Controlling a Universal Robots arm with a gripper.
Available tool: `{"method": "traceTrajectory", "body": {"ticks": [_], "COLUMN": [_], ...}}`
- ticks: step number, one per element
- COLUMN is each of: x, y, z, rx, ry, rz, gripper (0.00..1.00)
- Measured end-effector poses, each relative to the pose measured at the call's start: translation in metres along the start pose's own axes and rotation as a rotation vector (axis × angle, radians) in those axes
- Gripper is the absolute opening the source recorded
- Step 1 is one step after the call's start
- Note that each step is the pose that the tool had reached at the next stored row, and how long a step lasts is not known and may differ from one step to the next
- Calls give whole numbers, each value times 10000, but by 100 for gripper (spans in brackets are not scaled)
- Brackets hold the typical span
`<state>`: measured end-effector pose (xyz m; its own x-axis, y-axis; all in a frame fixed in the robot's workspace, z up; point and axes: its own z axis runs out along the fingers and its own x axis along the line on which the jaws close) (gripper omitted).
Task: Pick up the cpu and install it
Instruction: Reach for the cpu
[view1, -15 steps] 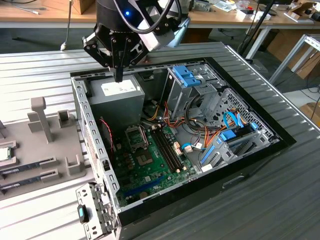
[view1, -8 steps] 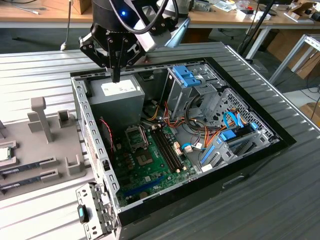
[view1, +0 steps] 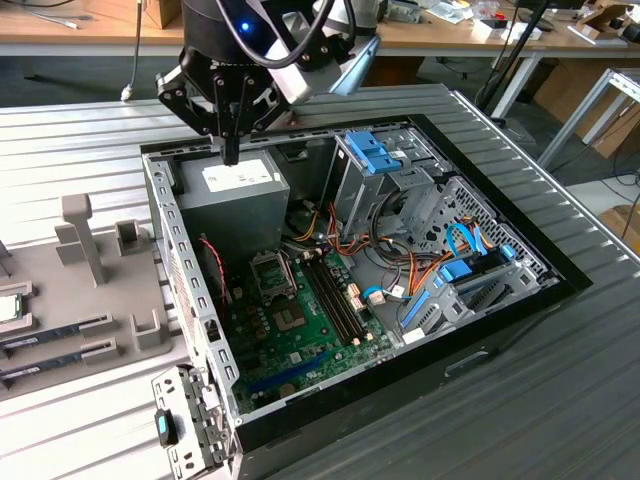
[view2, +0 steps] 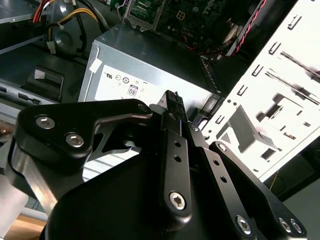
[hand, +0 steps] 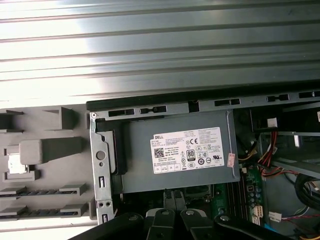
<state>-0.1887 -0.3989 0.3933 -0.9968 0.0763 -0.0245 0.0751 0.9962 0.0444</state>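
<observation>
In the exterior view the gripper (view1: 232, 152) hangs close over the power supply (view1: 228, 190) at the far corner of the open case (view1: 195, 300), closed and holding nothing. The cpu (view1: 8, 306) lies in the grey tray (view1: 110, 295) at the exterior view's left, well apart from the gripper, with 2 memory sticks (view1: 55, 332) just beside it. In the second wrist view the closed fingertips (view2: 172, 100) stand over the supply's labelled top. In the first wrist view the cpu (hand: 15, 165) rests in a tray pocket, apart from the case
</observation>
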Motion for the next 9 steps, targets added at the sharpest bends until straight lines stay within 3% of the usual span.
{"method": "traceTrajectory", "body": {"ticks": [9], "x": [21], "y": [-2], "z": [0], "rx": [-1], "ry": [-1], "rz": [-1], "gripper": [11]}}
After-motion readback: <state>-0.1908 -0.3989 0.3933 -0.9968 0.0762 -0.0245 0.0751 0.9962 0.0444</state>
